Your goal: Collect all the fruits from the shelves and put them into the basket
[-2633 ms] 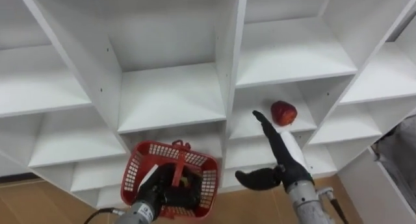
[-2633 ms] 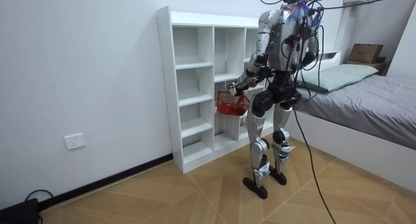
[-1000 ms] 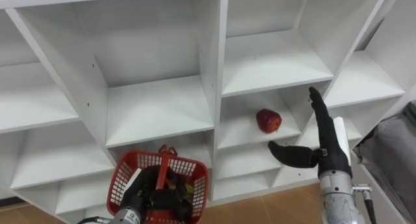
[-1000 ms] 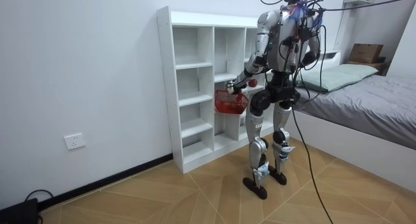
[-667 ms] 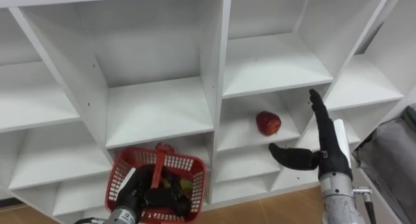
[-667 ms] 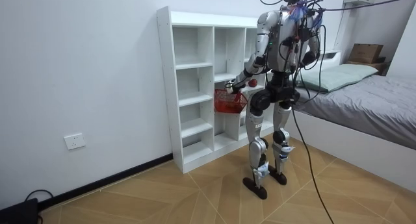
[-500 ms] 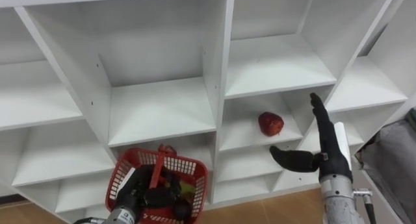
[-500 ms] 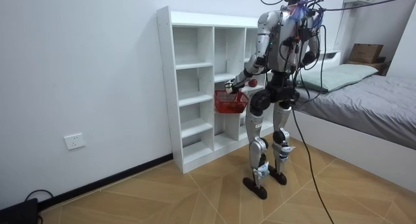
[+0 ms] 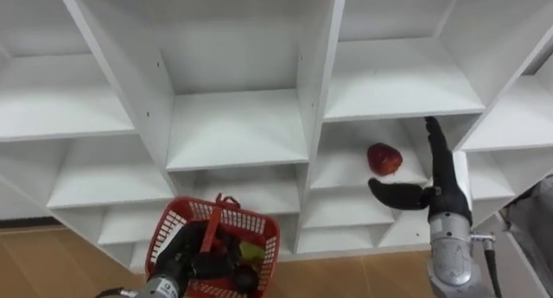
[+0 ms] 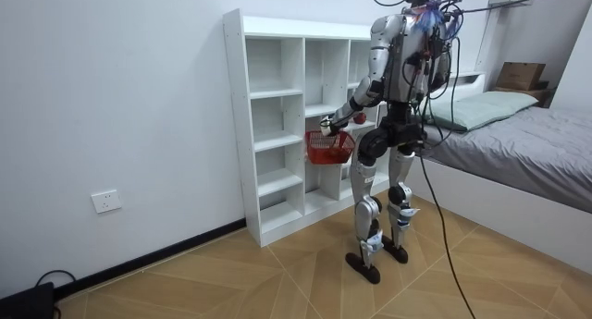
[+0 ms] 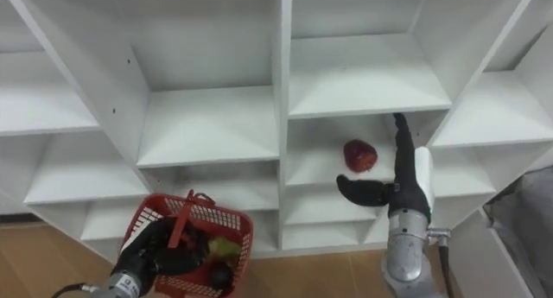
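The red apple [image 9: 384, 158] lies on a mid-height shelf of the white closet [image 9: 321, 65], with the right hand [image 9: 436, 194], fingers straight and thumb spread, nearer at its 4 o'clock than a moment ago, while at 8 o'clock the left hand [image 9: 175, 265] clasps the handle of the red basket [image 9: 259, 218], which holds other fruit.

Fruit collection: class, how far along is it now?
Done: some fruit lies in the red basket, gripped by the left hand. In hand: the open right hand hovers beside the red fruit on the closet shelf, apparently not touching. Left: grasp it and drop it in the basket.
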Robot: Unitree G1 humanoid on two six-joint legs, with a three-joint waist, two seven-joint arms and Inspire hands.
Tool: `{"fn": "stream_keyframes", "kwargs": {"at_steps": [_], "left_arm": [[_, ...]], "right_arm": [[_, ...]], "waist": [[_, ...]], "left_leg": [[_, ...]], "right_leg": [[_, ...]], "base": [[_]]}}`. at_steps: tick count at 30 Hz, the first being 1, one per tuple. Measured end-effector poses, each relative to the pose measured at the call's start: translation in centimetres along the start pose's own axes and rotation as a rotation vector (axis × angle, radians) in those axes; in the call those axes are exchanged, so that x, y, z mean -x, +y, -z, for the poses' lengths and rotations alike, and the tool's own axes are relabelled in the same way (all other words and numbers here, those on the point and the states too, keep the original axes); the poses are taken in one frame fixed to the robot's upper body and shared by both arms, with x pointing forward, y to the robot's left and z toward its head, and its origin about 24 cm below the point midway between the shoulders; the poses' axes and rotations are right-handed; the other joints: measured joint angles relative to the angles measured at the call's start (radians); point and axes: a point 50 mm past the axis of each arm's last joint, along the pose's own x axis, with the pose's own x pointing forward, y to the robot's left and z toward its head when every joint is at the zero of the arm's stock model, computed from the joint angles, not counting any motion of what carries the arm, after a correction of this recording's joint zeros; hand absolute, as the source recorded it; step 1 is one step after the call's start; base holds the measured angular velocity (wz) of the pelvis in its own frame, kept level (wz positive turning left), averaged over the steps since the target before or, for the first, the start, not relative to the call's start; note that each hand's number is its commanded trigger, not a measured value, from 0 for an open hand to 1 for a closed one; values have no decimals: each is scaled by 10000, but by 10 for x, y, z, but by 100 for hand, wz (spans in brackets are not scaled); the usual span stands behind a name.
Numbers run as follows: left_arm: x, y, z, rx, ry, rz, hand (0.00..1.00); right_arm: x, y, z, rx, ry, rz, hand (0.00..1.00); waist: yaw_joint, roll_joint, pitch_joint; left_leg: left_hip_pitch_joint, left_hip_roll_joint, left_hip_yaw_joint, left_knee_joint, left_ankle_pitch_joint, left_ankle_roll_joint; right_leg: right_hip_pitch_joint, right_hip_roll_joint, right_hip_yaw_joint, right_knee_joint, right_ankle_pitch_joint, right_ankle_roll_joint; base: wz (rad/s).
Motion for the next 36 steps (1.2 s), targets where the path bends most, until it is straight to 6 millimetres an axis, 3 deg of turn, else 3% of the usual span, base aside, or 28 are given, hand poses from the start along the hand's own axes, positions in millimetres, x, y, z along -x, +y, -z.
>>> {"fn": "stream_keyframes", "kwargs": {"at_steps": [5,9,14,17,20,30,36], "left_arm": [[1,2,11,32,547,-160,100],[-3,3,7,-7,477,-229,100],[-11,5,3,-62,597,-385,100],[-12,5,4,-53,693,-389,100],[-14,5,3,-65,828,-400,100],[-17,4,0,-77,870,-400,100],[-22,5,-9,-130,706,-405,100]], "right_arm": [[-16,-2,-4,191,-37,384,0],[-27,-4,-9,137,-38,659,0],[-44,-14,-14,522,-64,1051,0],[-54,-24,-23,524,-307,1572,0],[-63,-30,-32,347,-517,2197,0],[-66,-37,-34,200,-458,2721,0],[-75,-53,-43,508,-774,3214,0]], "waist": [[7,16,61],[238,129,123],[414,115,163],[495,83,234],[509,13,353],[616,5,360],[822,15,354]], "left_leg": [[-883,17,-233,399,2,-4],[-1760,13,-285,819,2,-6],[-2611,-147,-442,1270,10,3],[-3010,-202,-504,1563,11,7],[-3485,-248,-684,1894,10,5],[-4841,-322,-807,2613,11,16],[-5393,-301,-753,2807,18,15]], "right_leg": [[-664,-29,-230,250,0,-64],[-1505,-96,-299,764,-43,-111],[-2486,-332,-343,1580,-310,-156],[-2892,-455,-421,1982,-442,-187],[-3286,-537,-565,2311,-522,-232],[-4546,-703,-698,3016,-595,-275],[-5197,-817,-662,3432,-649,-332]], "base": [[15],[5],[10],[12],[19],[5],[0]]}}
